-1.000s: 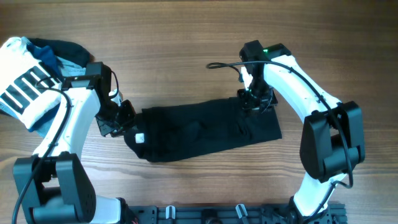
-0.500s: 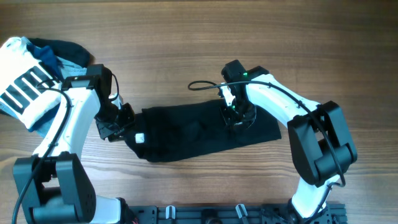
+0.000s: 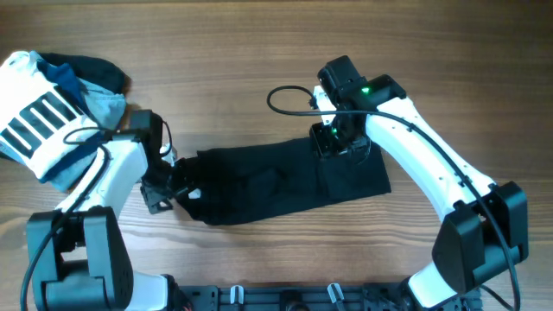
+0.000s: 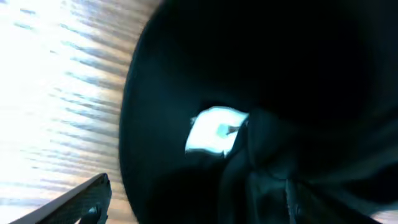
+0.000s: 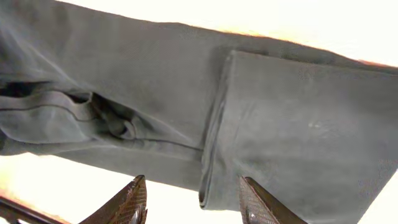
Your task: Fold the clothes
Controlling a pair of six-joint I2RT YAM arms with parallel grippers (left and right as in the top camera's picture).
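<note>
The clothes are one black shirt (image 3: 276, 183), lying as a long folded strip across the table's middle. A small white tag (image 3: 193, 192) shows near its left end. My left gripper (image 3: 169, 185) sits at that left end with its jaws wide open, one finger over the wood and the other over the fabric (image 4: 261, 81), close to the tag (image 4: 214, 130). My right gripper (image 3: 333, 143) hovers open over the strip's upper edge, right of centre. In the right wrist view a folded edge (image 5: 211, 155) of the shirt lies beyond the open fingertips (image 5: 130, 202), which hold nothing.
A heap of other garments sits at the far left: a white one with black stripes (image 3: 34, 125), a light-blue one (image 3: 102, 105) and a navy one (image 3: 86, 69). A black cable loop (image 3: 289, 95) hangs by the right arm. A rail (image 3: 328, 298) runs along the near edge.
My left gripper has opened wide and come down to the shirt's left end. My right gripper dipped onto the strip, then lifted back toward its upper edge and opened wider.
</note>
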